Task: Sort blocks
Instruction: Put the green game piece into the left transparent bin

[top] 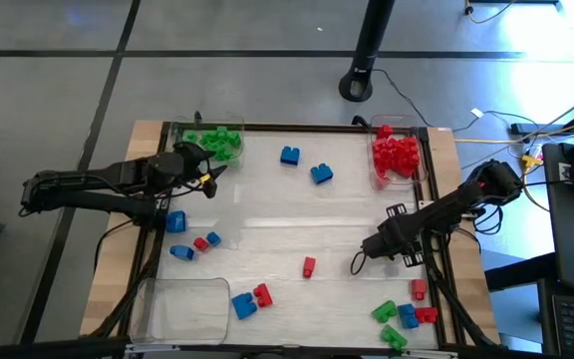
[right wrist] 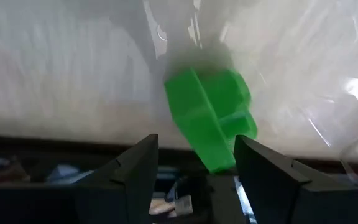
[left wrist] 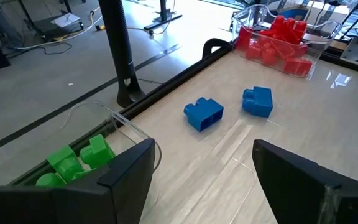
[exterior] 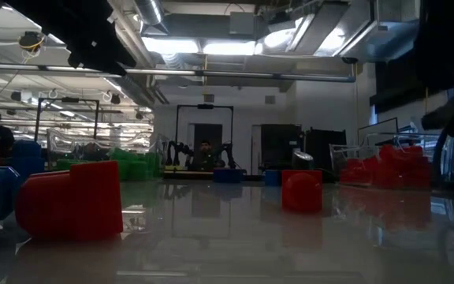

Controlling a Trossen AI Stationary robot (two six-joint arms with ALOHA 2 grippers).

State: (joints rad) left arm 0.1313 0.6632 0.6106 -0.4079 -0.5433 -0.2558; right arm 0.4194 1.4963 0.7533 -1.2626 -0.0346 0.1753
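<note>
Table (top: 297, 234) carries scattered blocks (top: 302, 168); left gripper (top: 210, 168) spread empty by green tray (top: 210, 141); right gripper (right wrist: 194, 163) open near green block (right wrist: 210, 118).

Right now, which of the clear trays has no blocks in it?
The near-left tray is the empty one. The far-left tray holds green blocks, and the far-right tray holds red blocks.

Bare table (top: 267, 224) is lying open at centre; two blue blocks (top: 305, 165) are obstructing at twelve o'clock, a red block (top: 309, 265) at six.
</note>
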